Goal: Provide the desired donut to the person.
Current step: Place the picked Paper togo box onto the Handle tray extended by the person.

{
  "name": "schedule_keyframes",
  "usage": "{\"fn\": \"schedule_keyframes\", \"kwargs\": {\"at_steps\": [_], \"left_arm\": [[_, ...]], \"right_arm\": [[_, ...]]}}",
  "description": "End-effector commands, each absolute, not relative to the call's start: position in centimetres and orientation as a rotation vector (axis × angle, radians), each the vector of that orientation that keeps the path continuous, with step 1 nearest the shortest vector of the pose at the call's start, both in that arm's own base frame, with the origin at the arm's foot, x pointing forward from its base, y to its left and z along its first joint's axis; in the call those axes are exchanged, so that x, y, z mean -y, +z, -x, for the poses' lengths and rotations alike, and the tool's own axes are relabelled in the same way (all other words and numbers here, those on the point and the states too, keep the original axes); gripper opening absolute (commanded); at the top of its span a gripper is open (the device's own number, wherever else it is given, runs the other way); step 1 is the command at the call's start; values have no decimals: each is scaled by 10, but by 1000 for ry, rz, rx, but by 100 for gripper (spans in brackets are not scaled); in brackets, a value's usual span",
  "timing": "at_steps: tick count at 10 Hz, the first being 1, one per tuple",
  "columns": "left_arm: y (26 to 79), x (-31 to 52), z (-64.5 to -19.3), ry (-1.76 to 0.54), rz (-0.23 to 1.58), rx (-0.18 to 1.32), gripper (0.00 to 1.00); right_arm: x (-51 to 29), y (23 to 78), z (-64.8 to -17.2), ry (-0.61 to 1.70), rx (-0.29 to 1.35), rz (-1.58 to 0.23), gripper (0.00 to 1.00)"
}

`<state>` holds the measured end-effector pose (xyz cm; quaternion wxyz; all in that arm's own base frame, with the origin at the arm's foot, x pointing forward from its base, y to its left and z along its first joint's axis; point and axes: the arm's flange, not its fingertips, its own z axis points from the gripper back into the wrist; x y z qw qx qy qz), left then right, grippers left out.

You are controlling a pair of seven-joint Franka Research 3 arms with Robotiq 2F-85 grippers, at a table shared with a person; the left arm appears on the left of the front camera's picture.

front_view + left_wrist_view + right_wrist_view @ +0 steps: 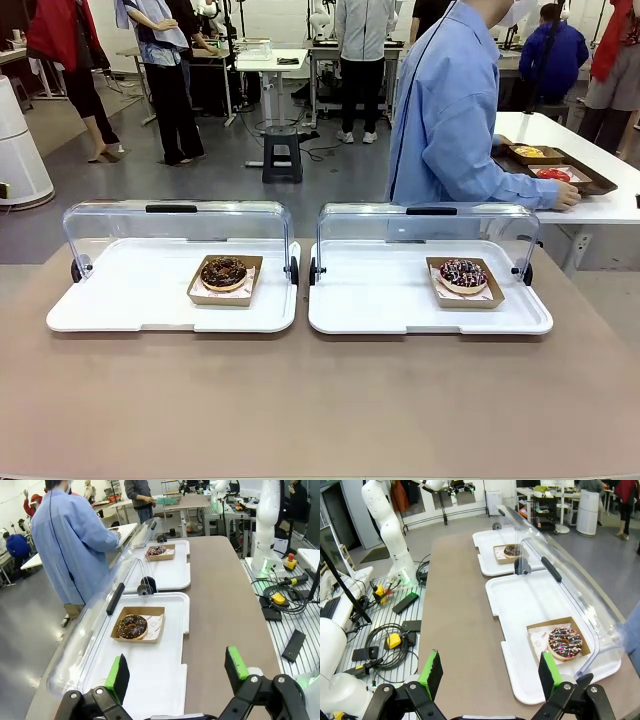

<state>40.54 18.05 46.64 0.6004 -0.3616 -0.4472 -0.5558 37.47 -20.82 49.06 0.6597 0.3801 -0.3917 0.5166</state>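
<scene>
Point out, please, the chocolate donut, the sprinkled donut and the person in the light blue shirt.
chocolate donut point(224, 271), front view, its top glaze.
sprinkled donut point(463, 273), front view, its sprinkled top.
person point(445, 120), front view, the shirt sleeve.

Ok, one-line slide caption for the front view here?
Two white trays with raised clear lids each hold a boxed donut, chocolate left, sprinkled right, while the person turns away.

Person point(450, 120) cut off above shoulders by top edge; lower body hidden behind clear tray lid point(428, 228).
</scene>
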Motion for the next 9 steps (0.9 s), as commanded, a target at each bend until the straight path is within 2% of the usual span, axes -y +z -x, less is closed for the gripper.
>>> {"fn": "schedule_keyframes", "kwargs": {"at_steps": [1, 9], "left_arm": [[467, -182, -405, -1288, 831, 1038, 100], [467, -182, -405, -1288, 831, 1038, 100]], "right_arm": [[207, 489, -374, 1174, 879, -851, 100], [207, 489, -374, 1174, 879, -851, 100]]}}
